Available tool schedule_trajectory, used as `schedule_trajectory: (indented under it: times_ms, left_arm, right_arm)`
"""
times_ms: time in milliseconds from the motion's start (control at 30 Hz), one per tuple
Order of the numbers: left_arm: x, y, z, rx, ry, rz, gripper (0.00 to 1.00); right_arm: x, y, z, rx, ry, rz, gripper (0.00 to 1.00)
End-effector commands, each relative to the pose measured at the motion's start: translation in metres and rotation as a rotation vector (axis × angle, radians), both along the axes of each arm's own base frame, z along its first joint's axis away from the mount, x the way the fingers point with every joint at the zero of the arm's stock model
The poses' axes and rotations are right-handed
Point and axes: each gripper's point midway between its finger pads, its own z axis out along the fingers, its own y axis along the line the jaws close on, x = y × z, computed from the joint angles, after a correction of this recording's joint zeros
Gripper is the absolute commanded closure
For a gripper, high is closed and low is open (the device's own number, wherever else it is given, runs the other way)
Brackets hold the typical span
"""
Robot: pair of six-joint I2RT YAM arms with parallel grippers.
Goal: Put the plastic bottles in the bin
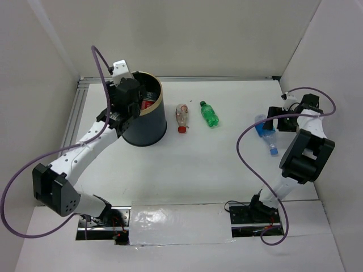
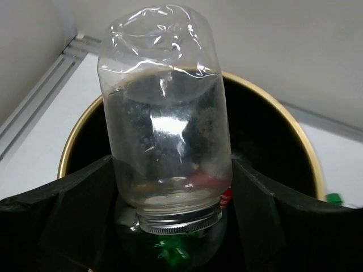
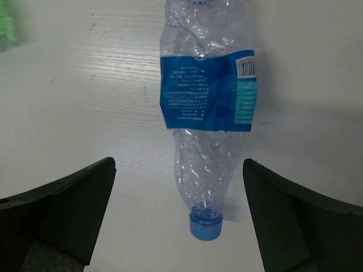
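Note:
My left gripper (image 2: 171,170) is letting go of a clear, crumpled plastic bottle (image 2: 164,124) with a silver threaded neck, over the mouth of the bin (image 2: 295,127). The bin (image 1: 148,131) is dark with a gold rim. Inside it lie a green bottle (image 2: 170,249) and something red (image 2: 227,195). My right gripper (image 3: 178,164) is open above a clear bottle with a blue label and blue cap (image 3: 207,102), which lies on the table between its fingers. That bottle (image 1: 265,131) is at the far right. A clear bottle with a red cap (image 1: 182,117) and a green bottle (image 1: 209,114) lie mid-table.
White walls close in the table on the left, back and right. An aluminium rail (image 1: 227,79) runs along the back edge. Purple cables (image 1: 244,153) loop from both arms. The bin stands at the back left, close to the left wall.

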Motion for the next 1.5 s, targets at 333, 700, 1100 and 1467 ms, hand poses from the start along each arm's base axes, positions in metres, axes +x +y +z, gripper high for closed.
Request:
schedule_trajectory:
  times_ms: [333,700,1100,1467]
  left_arm:
    - [-0.033,-0.072,0.044,0.041,-0.078,-0.292,0.01]
    - [-0.131,-0.205,-0.092,0.005,0.141,-0.754,0.52]
    - [-0.194,-0.224,-0.231,0.081,0.482,-0.797,0.15]
    - [-0.23,-0.213,-0.282,0.13,0.618,-0.799,0.15]
  right_arm:
    - [0.015,-0.014,-0.055,-0.27,0.14,0.039,0.0]
    - [0.025,0.009,-0.081,-0.161,0.178,0.192,0.61]
    - [0.081,0.227,0.225,-0.02,-0.696,0.916,0.91]
    - [0.068,0.506,0.383,0.304,-1.267,1.16,0.91]
